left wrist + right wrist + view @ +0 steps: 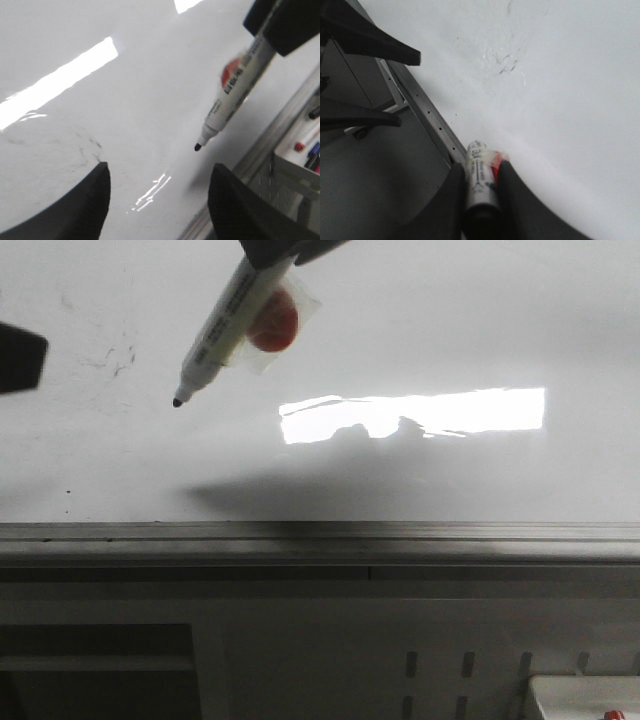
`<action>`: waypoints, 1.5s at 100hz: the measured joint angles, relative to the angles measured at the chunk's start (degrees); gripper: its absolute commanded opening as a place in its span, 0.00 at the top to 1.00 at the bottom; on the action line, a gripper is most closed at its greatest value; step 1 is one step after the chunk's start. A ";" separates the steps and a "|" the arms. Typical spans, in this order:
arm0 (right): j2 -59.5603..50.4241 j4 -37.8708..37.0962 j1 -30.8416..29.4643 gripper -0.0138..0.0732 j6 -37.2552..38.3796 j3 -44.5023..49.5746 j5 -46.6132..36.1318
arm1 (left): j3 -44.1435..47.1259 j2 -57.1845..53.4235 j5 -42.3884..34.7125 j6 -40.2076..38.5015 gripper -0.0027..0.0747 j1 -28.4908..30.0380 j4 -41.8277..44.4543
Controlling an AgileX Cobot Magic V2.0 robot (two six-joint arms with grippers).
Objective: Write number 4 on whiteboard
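I see no 4 drawn on the whiteboard [420, 330] from any camera; only faint grey smudges [110, 358] mark its glossy surface, toward the left in the front view. The board fills most of that view, with a bright rectangular glare [415, 413] right of centre and its grey edge rail [320, 532] running across below. My right gripper [481, 187] is clamped on a marker [222, 328], fingers [512, 200] pressed against both sides of the barrel. The marker slants down to the left with its black tip [178, 401] uncapped; I cannot tell whether the tip touches the board. A red-and-clear tag [275, 322] sits against the barrel. A soft shadow [290, 490] lies on the board below the marker. My left gripper [159, 202] hangs over the board with its fingers [75, 210] spread wide, nothing between them. Beyond the rail, in the left wrist view, a tray [300, 165] holds a few pens.
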 measured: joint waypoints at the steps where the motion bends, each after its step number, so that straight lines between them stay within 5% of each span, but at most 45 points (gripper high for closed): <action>1: 0.00 -0.14 0.00 0.92 0.00 0.00 -0.29 | 0.00 -0.64 0.02 0.00 0.48 0.28 -0.21; 45: 5.37 -0.84 -5.85 0.92 0.10 -6.23 -3.29 | 0.00 -6.17 2.46 -0.10 0.49 12.14 -4.73; 114: 10.91 0.86 -4.70 0.92 0.21 -5.27 -3.58 | 0.00 -6.17 2.22 -0.10 0.49 12.30 -4.83; 150: 3.62 1.72 -9.94 0.92 0.43 -1.09 2.16 | 0.00 -6.17 2.10 -0.10 0.49 12.30 -4.83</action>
